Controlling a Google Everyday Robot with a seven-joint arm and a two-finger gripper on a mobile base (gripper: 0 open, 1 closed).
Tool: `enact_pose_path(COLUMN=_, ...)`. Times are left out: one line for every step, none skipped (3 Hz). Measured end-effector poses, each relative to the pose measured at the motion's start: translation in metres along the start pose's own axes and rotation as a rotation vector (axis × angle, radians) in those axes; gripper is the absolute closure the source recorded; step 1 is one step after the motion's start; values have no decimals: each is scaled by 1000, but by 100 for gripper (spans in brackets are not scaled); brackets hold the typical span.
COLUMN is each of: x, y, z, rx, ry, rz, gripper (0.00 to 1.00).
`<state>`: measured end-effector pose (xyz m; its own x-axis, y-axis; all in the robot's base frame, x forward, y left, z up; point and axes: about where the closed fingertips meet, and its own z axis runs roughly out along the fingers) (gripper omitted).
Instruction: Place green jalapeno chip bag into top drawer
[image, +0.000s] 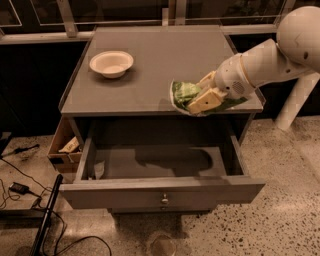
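My gripper (204, 96) is shut on the green jalapeno chip bag (184, 93) and holds it in the air over the front right edge of the cabinet top (155, 60). The bag's green foil sticks out to the left of my tan fingers (206, 101). The top drawer (160, 192) is pulled wide open below the bag; its grey floor shows, with my arm's shadow on it. Its front panel carries a small round knob (164, 199).
A white round bowl (111, 63) stands on the cabinet top at the back left. A small brown cardboard box (64, 149) sits on the floor left of the cabinet. Black cables (20, 187) and a dark pole (46, 215) lie at the lower left.
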<state>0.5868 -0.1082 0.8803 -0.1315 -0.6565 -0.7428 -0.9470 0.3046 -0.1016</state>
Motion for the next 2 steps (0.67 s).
enact_pose_path(x=7, y=44, z=-10, rx=10, ry=11, rz=17, gripper=100)
enact_pose_path(x=32, y=80, z=3, rx=21, ry=-18, rz=36, gripper=100)
